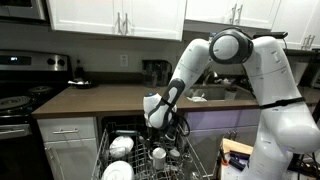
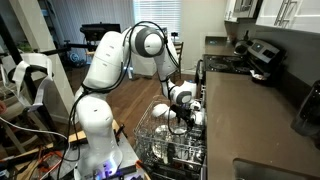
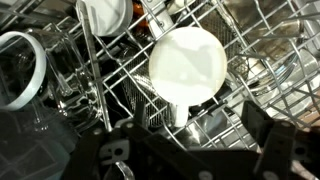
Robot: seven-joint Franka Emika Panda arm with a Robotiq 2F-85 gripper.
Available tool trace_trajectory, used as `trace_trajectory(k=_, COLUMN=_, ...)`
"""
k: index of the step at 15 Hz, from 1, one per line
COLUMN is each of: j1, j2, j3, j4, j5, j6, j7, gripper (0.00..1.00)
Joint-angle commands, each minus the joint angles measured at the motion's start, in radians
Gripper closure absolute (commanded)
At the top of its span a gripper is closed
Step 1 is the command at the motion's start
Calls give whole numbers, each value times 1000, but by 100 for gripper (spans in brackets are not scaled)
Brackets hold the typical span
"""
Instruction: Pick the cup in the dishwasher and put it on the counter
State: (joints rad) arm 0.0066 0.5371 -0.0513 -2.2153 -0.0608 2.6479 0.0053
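Note:
The cup (image 3: 186,58) is a white mug standing in the grey wire rack of the open dishwasher (image 1: 192,160). In the wrist view it fills the middle, with its handle (image 3: 179,110) pointing toward me. My gripper (image 3: 195,120) is open and empty, with its dark fingers on either side just short of the handle. In both exterior views the gripper (image 1: 160,120) (image 2: 183,110) hangs low over the rack (image 2: 165,140). The dark brown counter (image 1: 105,98) (image 2: 255,125) runs beside the dishwasher.
White bowls and plates (image 1: 120,146) (image 3: 105,12) stand in the rack, and a clear glass rim (image 3: 22,70) is beside the cup. A stove (image 1: 20,95) (image 2: 250,58) stands at the counter's end. A sink (image 1: 215,92) lies behind the arm.

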Motion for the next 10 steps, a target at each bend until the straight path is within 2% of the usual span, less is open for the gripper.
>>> trace_trajectory(k=1, j1=-31, j2=42, j3=29, j4=27, j5=22, j6=1, j7=-31, gripper=33)
trace_trajectory(k=5, j1=-30, j2=60, j3=32, j4=35, j5=19, j6=4, j7=-27, gripper=61)
trace_trajectory(k=6, j1=-30, j2=62, j3=31, j4=36, j5=18, j6=7, j7=-27, gripper=47)
trace_trajectory(k=9, j1=-26, j2=67, j3=28, j4=41, j5=13, j6=19, j7=-26, gripper=30)
trace_trajectory(k=10, j1=-25, j2=69, j3=27, j4=43, j5=11, j6=23, j7=-26, gripper=18)
